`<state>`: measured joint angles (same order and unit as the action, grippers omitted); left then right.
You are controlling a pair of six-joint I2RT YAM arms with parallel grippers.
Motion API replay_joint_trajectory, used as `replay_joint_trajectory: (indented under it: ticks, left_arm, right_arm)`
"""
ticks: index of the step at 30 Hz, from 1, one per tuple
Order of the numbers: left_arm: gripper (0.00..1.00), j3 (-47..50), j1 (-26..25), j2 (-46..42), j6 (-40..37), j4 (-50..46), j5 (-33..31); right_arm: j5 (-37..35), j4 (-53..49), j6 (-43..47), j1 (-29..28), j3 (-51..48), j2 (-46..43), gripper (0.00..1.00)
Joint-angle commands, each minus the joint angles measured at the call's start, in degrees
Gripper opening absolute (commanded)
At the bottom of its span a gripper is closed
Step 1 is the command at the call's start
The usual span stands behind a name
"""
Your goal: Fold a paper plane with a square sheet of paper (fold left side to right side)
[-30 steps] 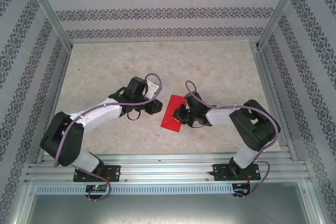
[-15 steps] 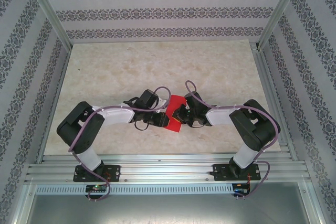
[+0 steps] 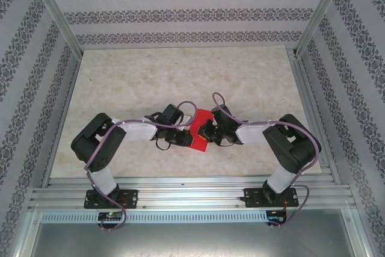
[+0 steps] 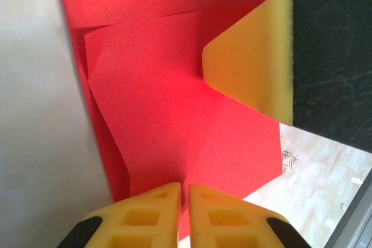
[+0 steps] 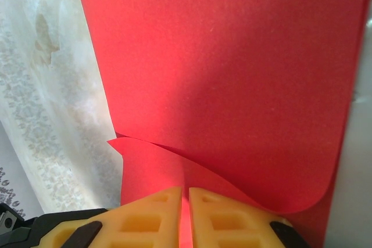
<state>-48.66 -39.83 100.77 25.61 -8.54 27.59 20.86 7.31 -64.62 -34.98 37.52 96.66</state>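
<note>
Left hand (image 4: 184, 193): fingers drawn together on one edge of the paper (image 4: 168, 103), with red showing in the slit between them. A pad (image 4: 256, 62) of the other hand lies on the paper just beyond. Right hand (image 5: 186, 196): closed likewise on the paper, with a curled flap pinched at its fingertips. The paper, partly folded with overlapping layers, is held between the two hands. Whether it rests flat on the surface (image 3: 150, 76) cannot be told.

Likely hazards: with both hands gripping one thin sheet, pulling apart could tear it, while pushing together could buckle it and set a stray crease. The bowed flap at the right hand may crease off-line if pressed before its edges meet. The hands stand almost touching across the paper, so a sideways move risks a knock.

Room: the surface lies open beyond the paper and to either side. The rail (image 3: 192, 188) runs on the near side of the paper, and the walls (image 3: 180, 16) stand well apart from it.
</note>
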Motion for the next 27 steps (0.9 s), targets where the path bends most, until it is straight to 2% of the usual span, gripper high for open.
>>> replay_joint_trajectory:
  ticks: [1, 9, 12, 16, 20, 27]
  left_arm:
    - [0.13, 1.7, -0.5, 1.5, -0.4, -1.9, -2.4]
    - [0.1, 2.5, -0.4, 1.5, -0.4, -2.9, -3.6]
    - [0.09, 2.4, -0.4, 2.0, -0.2, -2.5, -2.6]
    - [0.08, 2.7, -0.4, 2.6, 0.0, -2.2, -2.0]
    - [0.07, 2.6, -0.4, 2.7, 0.0, -1.9, -1.8]
    - [0.06, 2.6, -0.4, 3.2, 0.1, -1.3, -1.5]
  right_arm:
    - [-2.5, -4.5, 2.2, 0.8, -1.1, 1.5, 0.14]
    - [-1.4, -8.0, 6.1, 2.2, 0.4, -0.2, 0.14]
    - [-1.5, -8.9, 8.3, 3.3, 0.3, -3.9, 0.15]
    - [0.7, -15.7, 14.1, 3.8, 3.4, -7.2, 0.14]
    - [4.9, -16.3, 15.0, 2.7, 4.2, -6.1, 0.07]
    - [6.7, -13.0, 13.7, -1.2, 7.1, -1.5, 0.06]
